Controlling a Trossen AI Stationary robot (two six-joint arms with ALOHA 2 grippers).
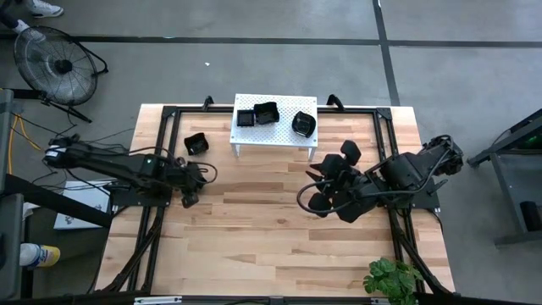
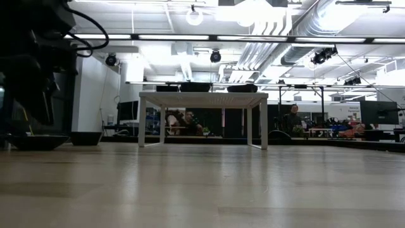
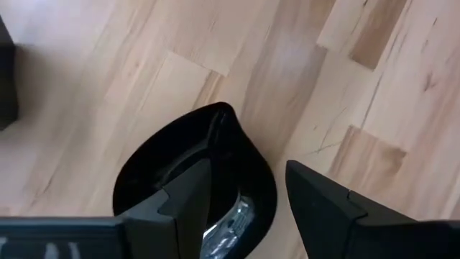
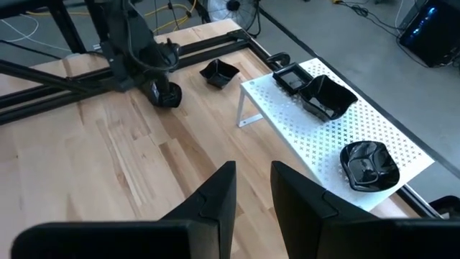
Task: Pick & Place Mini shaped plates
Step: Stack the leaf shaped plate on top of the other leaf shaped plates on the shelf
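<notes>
Five glossy black mini plates show. Three sit on the white perforated stand: a square one, a deeper one and a round one. Another plate rests on the table left of the stand. The fifth, a round plate, lies on the wood under my left gripper, which is open and points down. One of its fingers is over the plate's hollow and the other is outside the rim. My right gripper is open, hovering above the table's right half. My left gripper comes at the round plate from above, astride its rim, with one finger above the hollow and one outside. The plate lies flat on the table. I cannot tell whether either finger touches it.
The stand sits on four legs at the table's far edge. A black frame rail runs round the far and side edges. A potted plant is at the near right corner. Bare wood lies between the arms. People sit in the room beyond.
</notes>
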